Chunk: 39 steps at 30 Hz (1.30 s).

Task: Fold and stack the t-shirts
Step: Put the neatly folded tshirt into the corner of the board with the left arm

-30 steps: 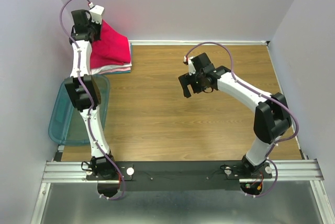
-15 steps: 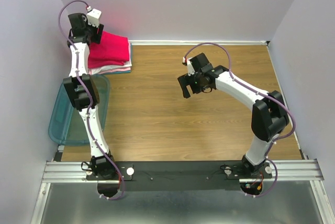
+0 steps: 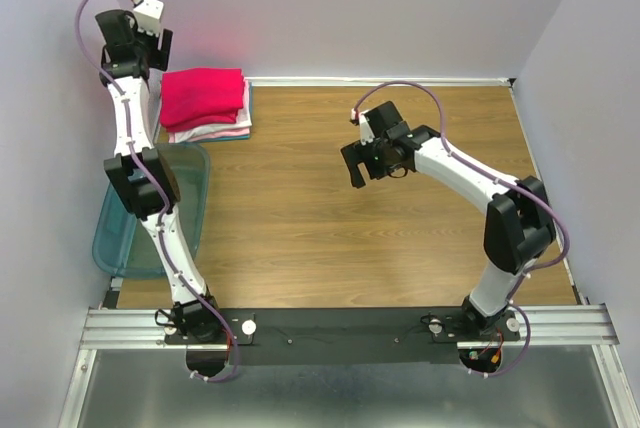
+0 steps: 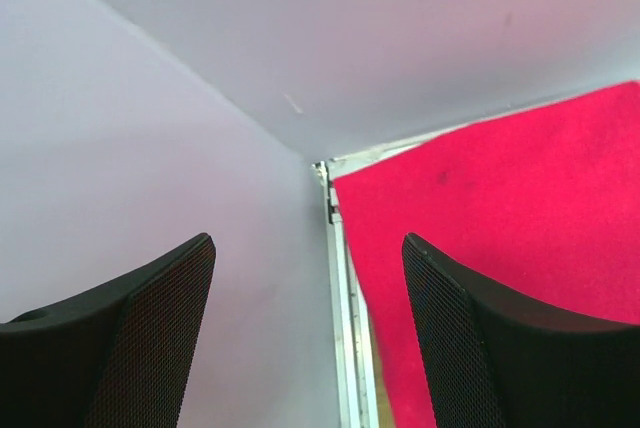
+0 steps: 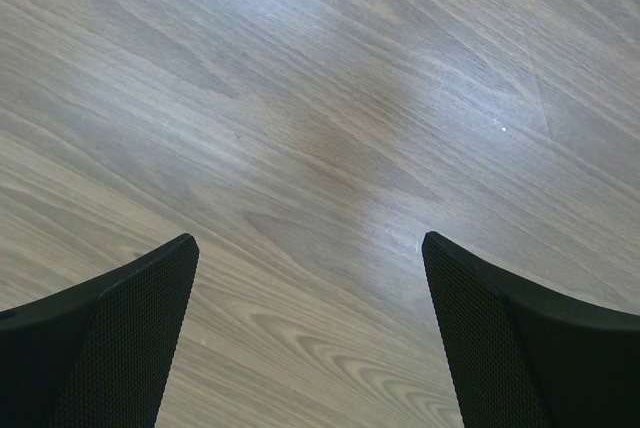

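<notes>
Resting at the desk's (image 3: 300,218) far-left corner, folded t-shirts (image 3: 205,103) are stacked, red on top. Left claw (image 4: 307,240) is held open beside them, right claw (image 5: 309,238) open above the desk.

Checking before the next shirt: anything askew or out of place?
Nothing stands out. The t-shirts sit folded in a stack at the far left corner, pale lower layers peeking out slightly. The left gripper and right gripper are open and empty.

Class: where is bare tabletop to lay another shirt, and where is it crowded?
Free: the middle of the table, between the teal bin and the right gripper, and its far right corner. Crowded: the far left corner, with the t-shirt stack and the bin before it.
</notes>
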Motion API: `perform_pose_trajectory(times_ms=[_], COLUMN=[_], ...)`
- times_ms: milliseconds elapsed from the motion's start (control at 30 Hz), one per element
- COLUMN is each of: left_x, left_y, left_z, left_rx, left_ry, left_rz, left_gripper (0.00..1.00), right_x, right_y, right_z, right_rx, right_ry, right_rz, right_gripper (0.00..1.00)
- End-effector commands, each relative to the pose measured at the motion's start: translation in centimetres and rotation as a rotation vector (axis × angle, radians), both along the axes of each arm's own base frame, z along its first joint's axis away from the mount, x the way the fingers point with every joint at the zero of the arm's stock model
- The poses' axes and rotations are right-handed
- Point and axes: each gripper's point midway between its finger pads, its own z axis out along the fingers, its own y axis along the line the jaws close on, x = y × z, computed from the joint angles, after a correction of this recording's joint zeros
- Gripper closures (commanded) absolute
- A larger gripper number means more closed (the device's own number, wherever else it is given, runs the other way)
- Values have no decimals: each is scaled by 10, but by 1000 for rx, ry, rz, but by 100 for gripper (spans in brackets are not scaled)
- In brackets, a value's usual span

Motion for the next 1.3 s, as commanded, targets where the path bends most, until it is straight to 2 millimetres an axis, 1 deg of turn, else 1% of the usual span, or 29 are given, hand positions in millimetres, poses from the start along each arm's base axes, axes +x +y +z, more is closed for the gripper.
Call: perform_pose_trajectory(times_ms=[0,67,100,167,233,267,300,333,367,400,433,467,500,533,600,633,667,700,733,800,833,900,933,1000,1033,1067,1133,1233,1267], left_x=[-24,-33,-38,-46,-55,-63,-69,-75,-86,-91,-104,-113,-121,-137,-153,-169,-183,-191,-208,-231,-236,-250,-259,-272,-280,-287,-296,-307,-310], left_y=[-19,-42,-55,-80,-101,-123,-138,-150,-178,-191,-203,-239,-252,-267,-289,-310,-318,-326,-334,-341,-343,-341,-337,-333,-331,-330,-327,-322,-320], left_z=[45,45,49,54,45,60,45,46,59,58,51,49,46,37,32,9,16,13,1,-14,-27,-25,-40,-32,-43,-35,-43,-42,-33], left_rx=[-70,-156,-193,-228,-239,-217,-224,-219,-201,-196,-188,-181,-182,-188,-206,-230,-236,-238,-245,-258,-263,-267,-263,-252,-253,-250,-260,-268,-268], left_ry=[-42,-16,-10,5,48,37,78,85,75,79,101,112,122,148,160,216,202,201,230,259,289,271,298,262,282,256,269,255,226], left_rz=[-67,-148,-180,-247,-265,-284,-299,-312,-336,-344,-341,-395,-412,-433,-470,-496,-516,-535,-550,-572,-579,-589,-583,-597,-594,-602,-587,-581,-582], left_gripper=[17,17,10,5,4,4,4,4,4,4,4,4,4,4,4,4,3,3,3,3,3,2,2,2,2,2,2,2,2], right_x=[-2,1,1,5,11,13,16,17,15,18,13,14,13,10,0,-4,-8,-12,-23,-38,-42,-51,-60,-65,-66,-65,-67,-68,-69], right_y=[-14,-21,-23,-31,-45,-52,-63,-70,-77,-91,-98,-111,-119,-124,-138,-147,-153,-162,-164,-171,-172,-172,-172,-169,-170,-169,-165,-163,-162], right_z=[15,19,23,28,36,39,41,43,47,48,50,50,50,51,51,50,48,53,42,33,32,26,21,21,23,28,28,29,30], right_rx=[3,14,27,42,64,69,83,95,110,122,137,151,149,158,161,171,176,186,188,179,175,170,170,189,188,195,212,221,225], right_ry=[-28,-32,-33,-41,-42,-45,-39,-35,-36,-31,-26,-20,-22,-16,-16,-6,0,-11,25,38,37,48,58,58,54,40,46,49,47], right_rz=[-25,-40,-41,-58,-88,-99,-123,-139,-150,-184,-195,-223,-240,-244,-269,-288,-299,-323,-330,-317,-319,-315,-313,-306,-307,-309,-294,-282,-279], right_gripper=[0,0,0,0,0,0,0,0,0,0,0,0,0,0,0,0,0,0,0,0,0,0,0,0,0,0,0,0,0])
